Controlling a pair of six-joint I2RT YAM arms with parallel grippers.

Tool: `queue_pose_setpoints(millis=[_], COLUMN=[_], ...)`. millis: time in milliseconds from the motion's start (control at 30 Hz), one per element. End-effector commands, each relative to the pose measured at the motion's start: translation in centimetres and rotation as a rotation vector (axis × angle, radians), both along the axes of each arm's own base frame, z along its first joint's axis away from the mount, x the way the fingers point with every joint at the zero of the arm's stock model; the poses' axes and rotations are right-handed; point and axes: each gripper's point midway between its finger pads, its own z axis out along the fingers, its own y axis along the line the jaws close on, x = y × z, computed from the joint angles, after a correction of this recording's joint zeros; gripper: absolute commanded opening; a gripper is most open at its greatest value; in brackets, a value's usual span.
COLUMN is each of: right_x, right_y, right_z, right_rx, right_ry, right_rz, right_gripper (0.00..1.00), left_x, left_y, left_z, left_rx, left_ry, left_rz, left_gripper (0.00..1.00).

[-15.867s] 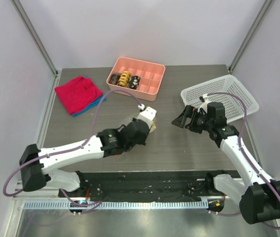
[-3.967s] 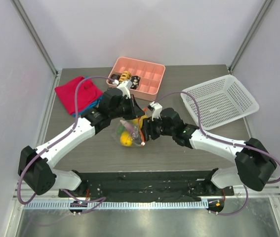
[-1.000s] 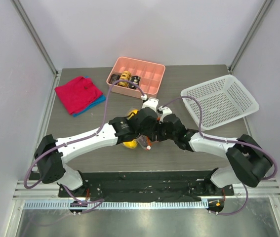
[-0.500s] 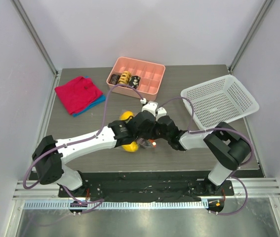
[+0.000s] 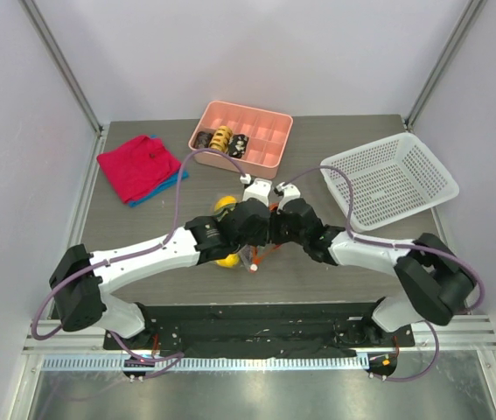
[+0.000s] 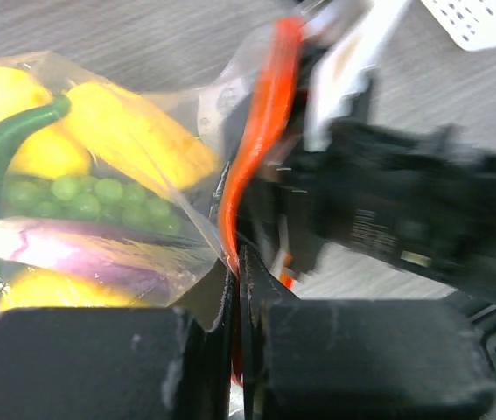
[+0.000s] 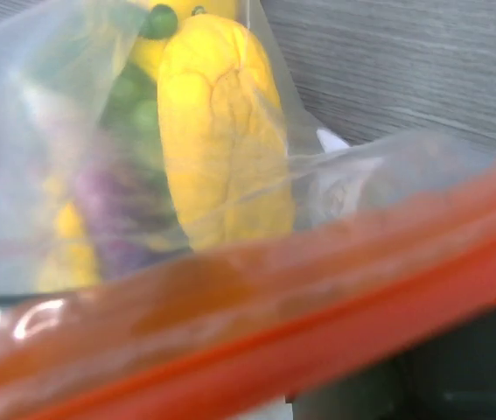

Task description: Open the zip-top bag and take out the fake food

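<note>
- Left hand (image 6: 235, 273) is pinched shut on the orange zipper strip of the zip-top bag (image 6: 191, 96).
- Right hand (image 5: 281, 226) is at the strip; can't tell its grip.
- Fake food (image 6: 134, 136) is inside the bag, mid surface (image 5: 335, 149), toward the near edge.

Clear crinkly zip-top bag (image 6: 217, 101), glossy fake food (image 6: 134, 140)

One bag (image 6: 186, 114) holds three visible yellow pieces (image 6: 134, 131), one eggplant (image 6: 81, 254), one grape bunch (image 6: 81, 197) and one long green vegetable (image 6: 3, 144). The surface (image 5: 143, 227) carries one tray (image 5: 265, 164) with three rolled-up socks (image 5: 221, 140), one basket (image 5: 352, 197) and one red cloth (image 5: 138, 166).
</note>
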Motion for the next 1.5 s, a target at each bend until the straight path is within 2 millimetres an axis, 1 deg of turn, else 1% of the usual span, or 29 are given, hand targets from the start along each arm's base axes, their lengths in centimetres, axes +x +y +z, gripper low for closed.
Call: queue_pose_setpoints(millis=[0, 67, 133, 167, 200, 267, 367, 400, 500, 600, 633, 700, 733, 767, 833, 867, 933, 967, 1033, 1067, 1100, 1133, 1167, 1233, 1267, 1300, 1367, 1400, 1467], right_x=[-2.5, -3.5, -5.1, -5.6, -6.7, -7.9, -9.3, -9.8, -10.4, -9.8, -8.6, -8.0, -7.6, -6.6, -5.6, -4.4, -3.1, -1.5, 0.5, 2.6, 3.6, 4.7, 6.0, 7.8, 8.6, 9.9, 11.6, 12.7, 14.0], right_y=[0.2, -0.3, -1.1, -1.4, -2.0, -2.9, -4.6, -4.9, -5.1, -6.8, -8.5, -10.9, -12.1, -14.2, -16.5, -18.5, -20.4, -21.7, -22.8, -24.6, -24.0, -24.1, -25.3, -25.9, -26.2, -27.1, -27.6, -28.6, -28.9], right_z=[3.9, 5.3, 5.1, 6.2, 5.7, 6.0, 7.3, 8.5, 10.6, 12.3, 12.6, 13.8, 14.6, 15.6, 17.1, 18.3, 19.4, 20.2, 20.9, 20.7, 20.2, 20.8, 19.8, 19.6, 18.9, 17.2, 16.1, 14.3, 13.4], right_rx=[0.023, 0.042, 0.006, 0.012, -0.007, -0.01, 0.008, 0.037, 0.087, 0.031, -0.019, -0.086, -0.098, -0.14, -0.176, -0.213, -0.289, -0.333, -0.353, -0.342, -0.303, -0.264, -0.269, -0.238, -0.241, -0.253, -0.241, -0.249, -0.214], right_ry=[0.072, 0.072, 0.131, 0.13, 0.173, 0.186, 0.172, 0.148, 0.142, 0.113, 0.066, 0.022, -0.013, -0.066, -0.132, -0.185, -0.232, -0.239, -0.246, -0.229, -0.201, -0.205, -0.167, -0.162, -0.141, -0.088, -0.061, -0.022, -0.005], right_rz=[0.068, 0.076, 0.106, 0.111, 0.125, 0.129, 0.106, 0.111, 0.104, 0.037, -0.06, -0.154, -0.201, -0.311, -0.414, -0.521, -0.59, -0.664, -0.691, -0.759, -0.719, -0.723, -0.757, -0.777, -0.787, -0.8, -0.805, -0.822, -0.821], right_gripper=[0.01, 0.01, 0.01, 0.01, 0.01, 0.01, 0.01, 0.01, 0.01, 0.01, 0.01, 0.01, 0.01, 0.01, 0.01, 0.01, 0.01, 0.01, 0.01, 0.01, 0.01, 0.01, 0.01, 0.01, 0.01, 0.01, 0.01, 0.01, 0.01], left_x=[1.3, 1.8, 2.1, 2.3, 2.4, 2.8, 3.1, 3.2, 3.2, 3.3, 3.3, 3.4, 3.4, 3.5, 3.5, 3.5, 3.3, 3.1, 2.8, 2.7, 2.5, 2.5, 2.5, 2.6, 2.6, 2.5, 2.5, 2.5, 2.4], left_y=[1.6, 1.8, 1.9, 1.9, 2.0, 2.0, 2.1, 1.7, 1.2, 0.6, 0.7, 0.7, 0.9, 1.0, 1.2, 1.3, 1.4, 1.3, 1.2, 1.1, 1.1, 1.1, 1.1, 1.1, 1.0, 0.9, 0.7, 0.6, 0.3], left_z=[0.7, 0.7, 0.5, 0.8, 0.6, 1.0, 1.1, 0.9, 0.9, 1.2, 1.6, 2.0, 2.0, 2.1, 2.1, 2.0, 1.5, 1.6, 1.3, 1.2, 1.2, 1.2, 1.3, 1.7, 1.9, 2.1, 2.9, 3.2, 4.1], left_rx=[-0.006, -0.02, -0.017, -0.023, -0.016, -0.027, -0.037, -0.042, -0.048, -0.07, -0.076, -0.079, -0.071, -0.067, -0.062, -0.056, -0.053, -0.063, -0.075, -0.078, -0.085, -0.083, -0.083, -0.083, -0.082, -0.082, -0.092, -0.098, -0.117], left_ry=[-0.054, -0.056, -0.053, -0.059, -0.062, -0.069, -0.076, -0.073, -0.061, -0.06, -0.065, -0.073, -0.072, -0.075, -0.075, -0.071, -0.059, -0.054, -0.036, -0.032, -0.028, -0.028, -0.029, -0.035, -0.04, -0.038, -0.049, -0.052, -0.059], left_rz=[0.074, 0.089, 0.1, 0.103, 0.112, 0.126, 0.14, 0.131, 0.123, 0.115, 0.117, 0.119, 0.123, 0.133, 0.142, 0.144, 0.146, 0.138, 0.134, 0.128, 0.122, 0.121, 0.118, 0.115, 0.108, 0.099, 0.082, 0.074, 0.06], left_gripper=[0.0, 0.0, 0.0, 0.0, 0.0, 0.0, 0.0, 0.0, 0.0, 0.0, 0.0, 0.0, 0.0, 0.0, 0.0, 0.0, 0.0, 0.0, 0.0, 0.0, 0.0, 0.0, 0.0, 0.0, 0.0, 0.0, 0.0, 0.0, 0.0])
